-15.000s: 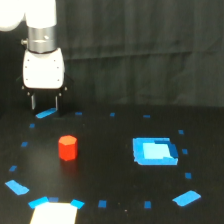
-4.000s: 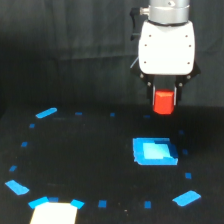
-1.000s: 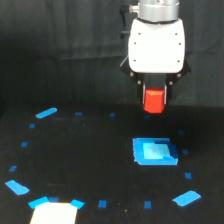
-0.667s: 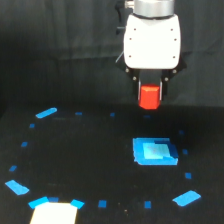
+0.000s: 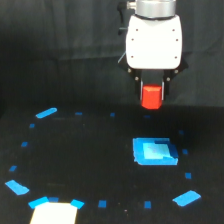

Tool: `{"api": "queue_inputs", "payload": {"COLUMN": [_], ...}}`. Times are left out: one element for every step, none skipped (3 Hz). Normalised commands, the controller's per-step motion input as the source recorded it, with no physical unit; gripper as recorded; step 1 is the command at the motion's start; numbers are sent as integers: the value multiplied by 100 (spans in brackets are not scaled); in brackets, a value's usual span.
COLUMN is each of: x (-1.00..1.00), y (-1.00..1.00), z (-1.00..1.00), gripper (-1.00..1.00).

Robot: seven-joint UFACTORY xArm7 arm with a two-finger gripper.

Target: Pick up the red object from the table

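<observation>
The red object (image 5: 151,96) is a small red-orange block held between the fingers of my gripper (image 5: 152,98), well above the black table (image 5: 90,165). The white gripper body sits right above it at the upper right of the exterior view. The jaws are shut on the block, whose lower part shows below them. The flat blue square piece (image 5: 154,151) lies on the table below the gripper and slightly toward the exterior view's right.
Small blue tape marks ring the table, with larger patches at the far left (image 5: 46,113), near left (image 5: 17,187) and near right (image 5: 186,198). A white sheet (image 5: 55,212) lies at the front left edge. Black curtain behind.
Long ago the block stood on the table at the left. Over the last second my gripper, holding the block, has risen a little and drifted slightly toward the exterior view's left.
</observation>
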Motion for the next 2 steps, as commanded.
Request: {"api": "queue_inputs", "payload": {"x": [22,-14], "y": [-17,5], "z": [-48,-32], "gripper": [-100,-100]}}
